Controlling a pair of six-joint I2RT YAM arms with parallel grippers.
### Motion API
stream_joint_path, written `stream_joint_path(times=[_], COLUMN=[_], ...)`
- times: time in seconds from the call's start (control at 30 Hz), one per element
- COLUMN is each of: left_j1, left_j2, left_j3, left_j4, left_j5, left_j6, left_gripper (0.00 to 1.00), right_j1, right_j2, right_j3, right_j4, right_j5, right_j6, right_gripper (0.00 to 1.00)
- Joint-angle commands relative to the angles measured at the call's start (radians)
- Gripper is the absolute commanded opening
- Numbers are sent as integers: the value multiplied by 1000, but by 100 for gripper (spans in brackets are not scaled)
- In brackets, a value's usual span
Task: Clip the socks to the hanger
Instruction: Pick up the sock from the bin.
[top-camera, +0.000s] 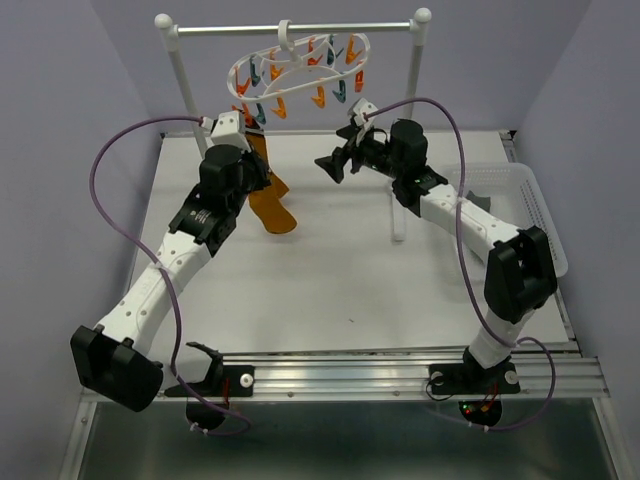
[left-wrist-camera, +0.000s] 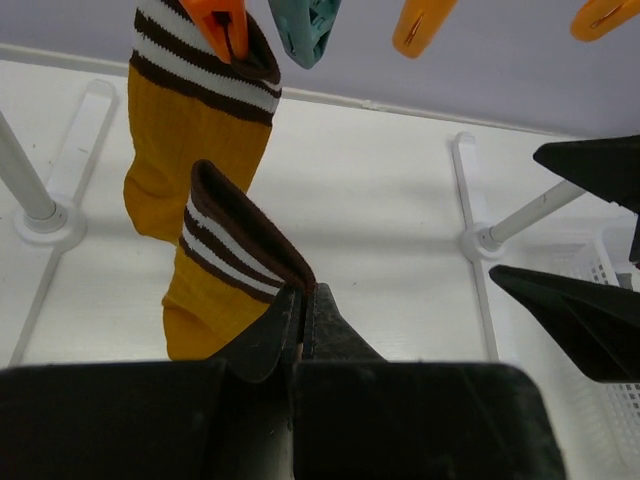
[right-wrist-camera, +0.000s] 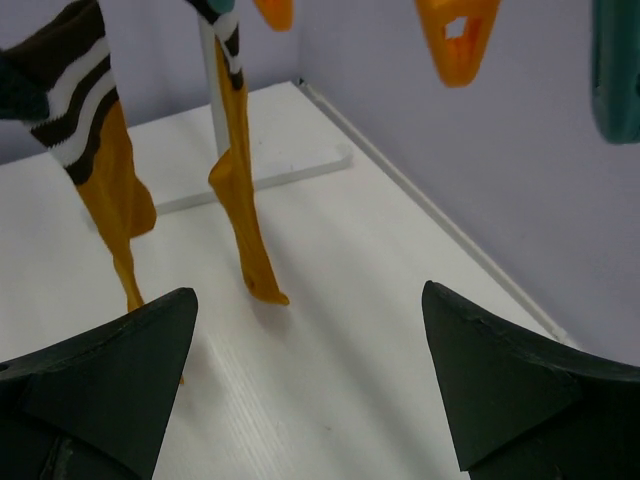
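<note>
Two ribbed mustard socks, striped cuffs: hanging sock dangles from an orange plastic clip on the oval hanger; left claw pinches second sock; right claw gapes empty.

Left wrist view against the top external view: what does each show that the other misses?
Only the left wrist: the left gripper shut on the striped cuff of a mustard-orange fabric sock, and an orange plastic clip biting a second striped sock. Only the top: the white oval plastic hanger hooked over the metal rail. Both: the mustard socks and the open right gripper.
</note>
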Motion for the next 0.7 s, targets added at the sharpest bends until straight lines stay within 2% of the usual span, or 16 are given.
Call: stream_joint_path(times=[0.0, 0.2, 0.67], left_j1=[12, 29, 100], left_j2=[15, 71, 58], left_j3=[68, 98, 72], left_j4=[114, 127, 113], left_j5=[53, 70, 96], left_j6=[39, 56, 8], left_gripper=[0, 0, 0], right_j1=[1, 1, 64], right_j2=[56, 114, 148], right_j3=[87, 143, 180], right_j4=[235, 275, 289], right_j5=[74, 38, 39], right_j6=[111, 138, 125], right_gripper=[100, 100, 100])
